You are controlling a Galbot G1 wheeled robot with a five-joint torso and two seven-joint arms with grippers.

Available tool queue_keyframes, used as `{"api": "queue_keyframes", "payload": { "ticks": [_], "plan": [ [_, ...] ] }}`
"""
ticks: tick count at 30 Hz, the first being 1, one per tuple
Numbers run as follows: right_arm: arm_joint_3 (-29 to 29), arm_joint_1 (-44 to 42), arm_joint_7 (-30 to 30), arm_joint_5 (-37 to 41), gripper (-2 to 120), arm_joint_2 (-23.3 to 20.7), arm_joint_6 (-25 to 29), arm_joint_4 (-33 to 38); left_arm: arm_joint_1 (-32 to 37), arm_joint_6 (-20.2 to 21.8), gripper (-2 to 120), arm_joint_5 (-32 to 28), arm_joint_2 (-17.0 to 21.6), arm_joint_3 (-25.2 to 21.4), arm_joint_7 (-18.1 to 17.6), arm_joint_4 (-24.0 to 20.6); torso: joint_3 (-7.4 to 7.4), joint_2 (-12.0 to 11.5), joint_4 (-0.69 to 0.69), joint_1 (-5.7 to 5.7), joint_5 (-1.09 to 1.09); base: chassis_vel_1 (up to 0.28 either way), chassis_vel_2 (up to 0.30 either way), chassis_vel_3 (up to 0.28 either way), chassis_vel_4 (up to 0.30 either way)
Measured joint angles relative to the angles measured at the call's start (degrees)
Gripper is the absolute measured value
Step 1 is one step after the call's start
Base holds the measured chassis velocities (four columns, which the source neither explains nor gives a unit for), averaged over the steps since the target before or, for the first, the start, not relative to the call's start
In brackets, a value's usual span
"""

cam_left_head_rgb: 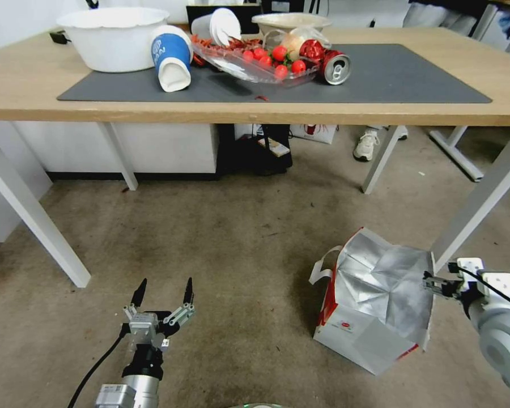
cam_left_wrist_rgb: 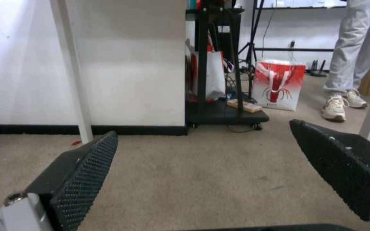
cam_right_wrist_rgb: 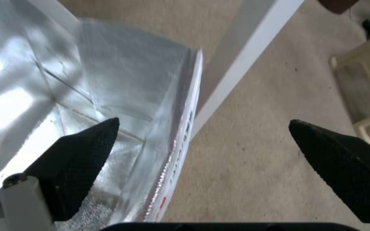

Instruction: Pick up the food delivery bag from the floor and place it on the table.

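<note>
I see the delivery bag [cam_left_head_rgb: 374, 309] standing open on the carpet floor [cam_left_head_rgb: 238, 249], just beside a white leg [cam_left_head_rgb: 481, 198] of the surface [cam_left_head_rgb: 17, 85], its foil-lined mouth turned up and its white strap handle [cam_left_head_rgb: 323, 269] hanging on the side away from my right arm. My right pincer [cam_left_head_rgb: 430, 281] is at the bag's rim on the leg side. From the right wrist camera, its fingers [cam_right_wrist_rgb: 74, 157] are spread wide and straddle the bag's wall [cam_right_wrist_rgb: 180, 141]: one sits over the foil interior, the other over bare carpet outside. They have not closed on the wall. My left pincer [cam_left_head_rgb: 163, 294] hovers low over the carpet, well apart from the bag, fingers apart and gripping nothing; its wrist camera looks under the surface toward a small red-and-white bag [cam_left_wrist_rgb: 277, 85] by a black rack [cam_left_wrist_rgb: 223, 64]. On the surface, a grey mat [cam_left_head_rgb: 379, 73] carries a white bowl [cam_left_head_rgb: 113, 37], a tipped blue-and-white cup [cam_left_head_rgb: 171, 56], a clear tray of red fruit [cam_left_head_rgb: 255, 62] and a tipped can [cam_left_head_rgb: 335, 67].
</note>
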Motion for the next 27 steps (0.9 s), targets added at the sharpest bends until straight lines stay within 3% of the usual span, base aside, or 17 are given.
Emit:
{"api": "queue_keyframes", "payload": {
  "ticks": [27],
  "plan": [
    [-7.1, 4.1, -1.2, 2.0, 100, 1.1, 0.2, -8.1, 0.8, -0.2, 100, 0.8, -0.6, -0.1, -0.4, -0.1, -0.01, 0.0, -0.01, 0.0, -0.01, 0.0, 0.0, 0.0, 0.0]
  ]
}}
